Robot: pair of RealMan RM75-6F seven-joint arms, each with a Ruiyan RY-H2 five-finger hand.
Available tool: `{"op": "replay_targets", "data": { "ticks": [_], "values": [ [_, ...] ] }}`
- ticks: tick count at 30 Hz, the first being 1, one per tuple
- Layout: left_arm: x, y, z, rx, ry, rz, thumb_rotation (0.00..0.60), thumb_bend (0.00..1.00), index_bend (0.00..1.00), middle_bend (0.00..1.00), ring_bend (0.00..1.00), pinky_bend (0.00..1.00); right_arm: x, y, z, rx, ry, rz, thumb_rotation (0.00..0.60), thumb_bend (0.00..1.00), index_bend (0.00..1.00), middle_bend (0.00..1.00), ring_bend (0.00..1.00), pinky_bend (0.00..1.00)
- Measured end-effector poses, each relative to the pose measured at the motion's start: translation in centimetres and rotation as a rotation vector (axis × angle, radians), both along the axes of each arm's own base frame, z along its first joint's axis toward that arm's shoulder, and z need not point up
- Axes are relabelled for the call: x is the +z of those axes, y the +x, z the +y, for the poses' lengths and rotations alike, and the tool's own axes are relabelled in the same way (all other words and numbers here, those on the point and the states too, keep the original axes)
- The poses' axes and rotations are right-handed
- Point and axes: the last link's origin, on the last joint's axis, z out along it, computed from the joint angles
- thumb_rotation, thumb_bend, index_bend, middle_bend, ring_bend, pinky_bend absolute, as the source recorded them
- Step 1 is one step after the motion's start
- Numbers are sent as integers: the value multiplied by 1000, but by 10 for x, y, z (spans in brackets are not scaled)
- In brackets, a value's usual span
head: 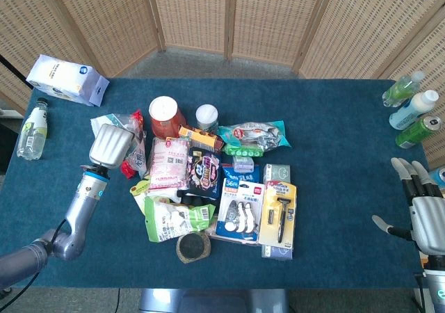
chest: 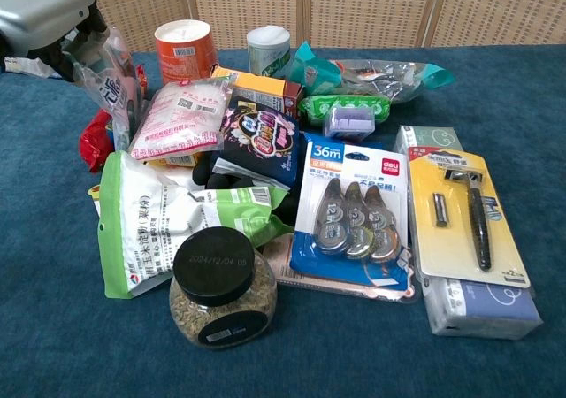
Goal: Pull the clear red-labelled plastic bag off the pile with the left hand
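Left hand [head: 111, 145] at 9 o'clock of the pile, fingers curled down over the clear red-labelled plastic bag [head: 130, 133], gripping it; the bag is crumpled at the pile's left edge, touching the pink packet [head: 167, 163] and just left of the orange canister [head: 164, 115]. Right hand [head: 425, 214] at 3 o'clock well above the blue table cloth [head: 334, 132], fingers spread, holding nothing.

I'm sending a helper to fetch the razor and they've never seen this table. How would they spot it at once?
Start at the pile of goods in the middle of the blue table and go to its edge nearest the right hand. There the razor pack lies flat, partly on a grey-blue tissue pack. It is the only yellow card, with a black-handled razor under clear plastic.
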Motion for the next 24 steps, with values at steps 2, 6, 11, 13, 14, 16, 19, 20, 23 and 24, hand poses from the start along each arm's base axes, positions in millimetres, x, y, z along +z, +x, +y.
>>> {"op": "replay_targets", "data": {
  "ticks": [2, 6, 11, 13, 14, 16, 19, 20, 23, 24],
  "values": [
    [3, -2, 0, -4, 11, -21, 600, 277, 927, 999, 1000, 1000, -1, 0, 0, 2, 3, -5, 600, 115, 0, 0, 33, 192],
    [11, -9, 0, -2, 24, -102, 600, 261, 915, 998, 1000, 1000, -3, 0, -1, 1, 12, -7, 600, 117, 0, 0, 34, 192],
    [26, -15, -6, 4, 28, -255, 600, 250, 895, 987, 1000, 1000, -5, 0, -4, 0, 20, -11, 600, 115, 0, 0, 33, 192],
    [35, -16, -12, 4, 27, -335, 600, 246, 885, 982, 1000, 1000, -7, -1, -6, -4, 26, -12, 600, 117, 0, 0, 34, 193],
    [40, -16, -15, 3, 28, -365, 600, 245, 883, 981, 1000, 1000, -8, -1, -6, -5, 28, -11, 600, 118, 0, 0, 34, 192],
    [52, -16, -22, -5, 36, -429, 600, 242, 878, 979, 1000, 1000, -11, -2, -8, -7, 33, -11, 600, 115, 0, 0, 34, 193],
    [72, -16, -34, -25, 55, -509, 600, 241, 873, 978, 1000, 1000, -13, -3, -9, -6, 39, -14, 600, 115, 0, 0, 33, 192],
    [77, -16, -37, -32, 60, -531, 600, 240, 872, 979, 1000, 1000, -14, -2, -9, -5, 41, -15, 600, 115, 0, 0, 33, 192],
    [96, -12, -48, -59, 76, -616, 600, 238, 871, 983, 1000, 1000, -18, -3, -10, -8, 45, -21, 600, 117, 0, 0, 34, 192],
    [101, -10, -51, -67, 79, -641, 600, 238, 871, 983, 1000, 1000, -19, -4, -10, -10, 47, -25, 600, 117, 0, 0, 34, 193]
  ]
}}
